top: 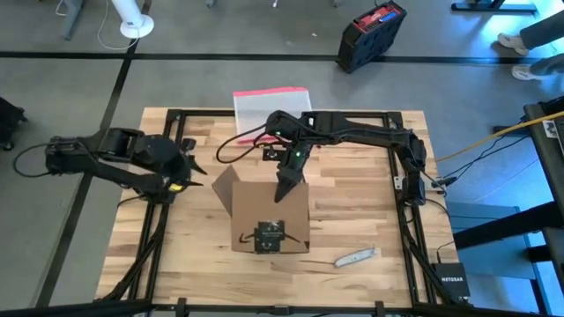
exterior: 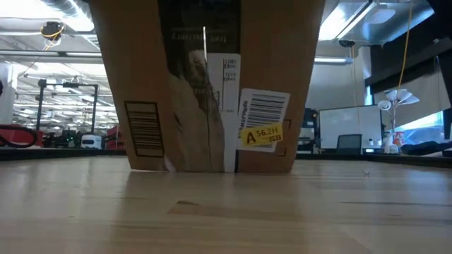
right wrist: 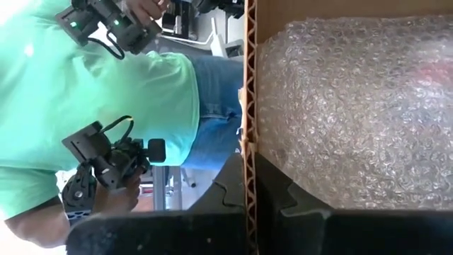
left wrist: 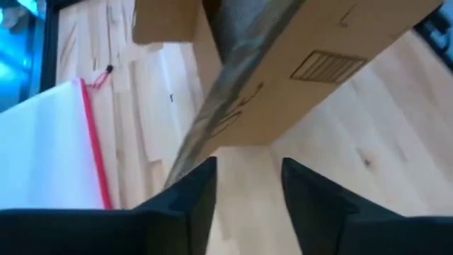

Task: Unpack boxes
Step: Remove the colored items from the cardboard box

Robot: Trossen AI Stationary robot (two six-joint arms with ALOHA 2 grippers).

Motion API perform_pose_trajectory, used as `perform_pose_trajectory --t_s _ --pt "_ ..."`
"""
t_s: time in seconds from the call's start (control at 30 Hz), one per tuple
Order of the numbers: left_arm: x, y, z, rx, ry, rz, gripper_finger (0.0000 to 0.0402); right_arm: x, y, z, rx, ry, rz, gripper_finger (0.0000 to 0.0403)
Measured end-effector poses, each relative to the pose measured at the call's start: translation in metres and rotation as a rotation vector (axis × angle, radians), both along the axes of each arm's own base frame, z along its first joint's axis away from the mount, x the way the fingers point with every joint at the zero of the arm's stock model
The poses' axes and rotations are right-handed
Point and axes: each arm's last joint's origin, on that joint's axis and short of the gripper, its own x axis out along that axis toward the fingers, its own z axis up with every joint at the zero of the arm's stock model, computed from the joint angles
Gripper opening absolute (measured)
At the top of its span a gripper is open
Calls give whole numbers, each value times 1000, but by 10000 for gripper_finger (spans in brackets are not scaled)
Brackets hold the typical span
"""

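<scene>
Seemingly "A 562H", box label

high: overhead, whole table | low: tabletop-level, close on box | wrists: near box

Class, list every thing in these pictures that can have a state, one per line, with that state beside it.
cardboard box: open, one flap spread outward, standing on the table.
bubble wrap: inside the box.
right hand: shut on the box's wall, one finger either side of the edge.
left hand: open, empty, beside the box.
clear pouch: lying flat at the table's far edge.
black and red case: on the floor.
</scene>
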Motion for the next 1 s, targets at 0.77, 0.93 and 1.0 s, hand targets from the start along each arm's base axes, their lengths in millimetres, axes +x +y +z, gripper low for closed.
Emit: perform_pose_trajectory --t_s 0.77,0.93,1.0 --pt "94 24 -43 -235 99 -403 196 0 15 1 31 -7 63 0" --pt "101 28 -45 -256 66 -426 191 0 14 1 31 -9 61 0" --pt "102 29 -46 -259 70 -422 174 0 14 1 31 -11 60 0"
